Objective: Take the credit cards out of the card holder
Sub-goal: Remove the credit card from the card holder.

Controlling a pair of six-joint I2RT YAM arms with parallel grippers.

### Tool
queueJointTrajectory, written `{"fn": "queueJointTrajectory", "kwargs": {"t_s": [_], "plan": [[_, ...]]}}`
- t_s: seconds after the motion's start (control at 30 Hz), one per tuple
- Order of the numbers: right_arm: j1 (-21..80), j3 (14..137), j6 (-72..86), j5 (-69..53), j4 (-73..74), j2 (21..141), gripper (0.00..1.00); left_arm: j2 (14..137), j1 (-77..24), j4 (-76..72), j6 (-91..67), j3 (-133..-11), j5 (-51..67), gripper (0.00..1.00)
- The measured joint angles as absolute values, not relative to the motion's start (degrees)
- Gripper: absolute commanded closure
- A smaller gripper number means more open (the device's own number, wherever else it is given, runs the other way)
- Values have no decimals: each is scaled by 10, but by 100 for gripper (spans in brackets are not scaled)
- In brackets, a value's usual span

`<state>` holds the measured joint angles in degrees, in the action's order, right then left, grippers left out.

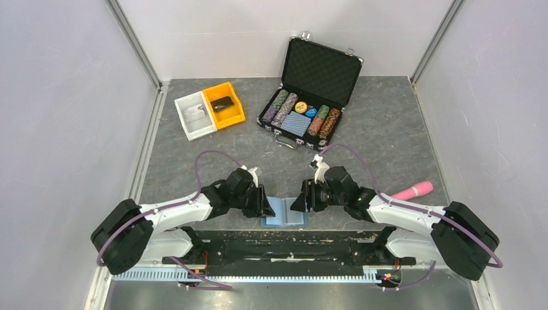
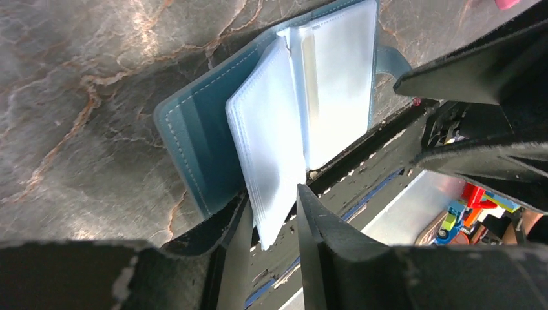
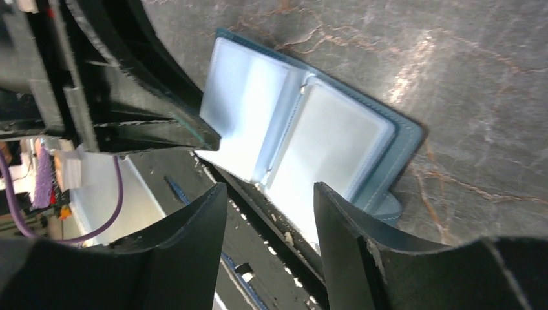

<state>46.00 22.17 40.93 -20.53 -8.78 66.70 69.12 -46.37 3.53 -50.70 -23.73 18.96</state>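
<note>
Your wallet (image 1: 284, 212) lies open at 6 o'clock on the worktop (image 1: 388, 129), right at the near edge, between the two arms. Its clear sleeves (image 2: 271, 142) stop just short of that edge, by the black rail (image 1: 278, 248). One black card (image 1: 221, 103) sits in the yellow bin (image 1: 238, 113) at 11 o'clock. You can see no dark card in the sleeves from either wrist view.

Your left fingers (image 2: 316, 232) stand close together with the corner of a sleeve stack between them, but you cannot tell whether they actually pinch it. Your right fingers (image 3: 336, 226) are spread apart and hold nothing, aimed at the sleeve on the other half.

Watch the edge first. Nothing pins the wallet down, so a pull toward 6 o'clock would likely drag the whole thing off the worktop onto the rail. A grip on bare plastic and not on a card could lift the wallet, or stretch and tear a sleeve. The two sets of fingers are also near each other, so closing in from both sides risks a knock.
</note>
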Motion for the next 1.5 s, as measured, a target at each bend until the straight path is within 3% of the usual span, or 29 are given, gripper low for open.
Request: {"fn": "queueJointTrajectory", "kwargs": {"t_s": [0.17, 0.53, 1.5], "plan": [[460, 222, 413, -176, -80, 668, 49, 671, -464, 77, -500, -248, 157, 63], [460, 205, 425, -164, -90, 698, 52, 690, -464, 81, -480, -240, 152, 80], [481, 231, 416, -97, -30, 703, 53, 681, -464, 41, -481, -210, 156, 75]]}}
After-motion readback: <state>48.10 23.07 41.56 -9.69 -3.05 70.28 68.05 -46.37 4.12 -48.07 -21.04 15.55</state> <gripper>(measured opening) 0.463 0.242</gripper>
